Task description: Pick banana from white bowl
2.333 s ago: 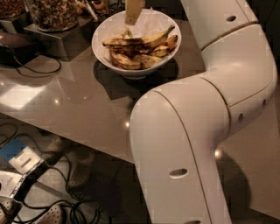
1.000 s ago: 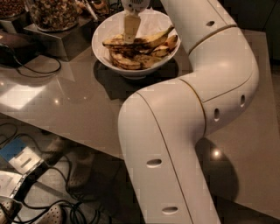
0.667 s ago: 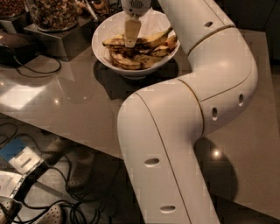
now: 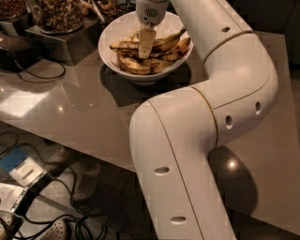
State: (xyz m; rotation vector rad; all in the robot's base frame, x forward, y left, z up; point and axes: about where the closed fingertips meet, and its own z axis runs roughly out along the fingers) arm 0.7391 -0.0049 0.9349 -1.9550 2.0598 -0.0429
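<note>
The white bowl (image 4: 112, 33) stands at the back of the grey table and holds several yellow bananas streaked dark brown. A long streaked banana (image 4: 166, 43) lies across the middle of the pile, and a shorter one (image 4: 132, 65) lies at the bowl's front. I cannot tell which is the longest. My gripper (image 4: 145, 47) hangs straight down from the white wrist, inside the bowl, with its tip at the bananas left of centre. It hides part of the pile.
A glass jar of brown bits (image 4: 56, 14) stands on a dark box (image 4: 61, 44) left of the bowl. A black cable (image 4: 37, 75) loops on the table (image 4: 70, 117). My white arm (image 4: 187, 140) covers the table's middle. Cables and shoes (image 4: 70, 187) lie on the floor below the table edge.
The gripper has come down from above the bowl's rim into the bowl, onto the bananas. The arm's elbow has swung left. The bananas lie as before.
</note>
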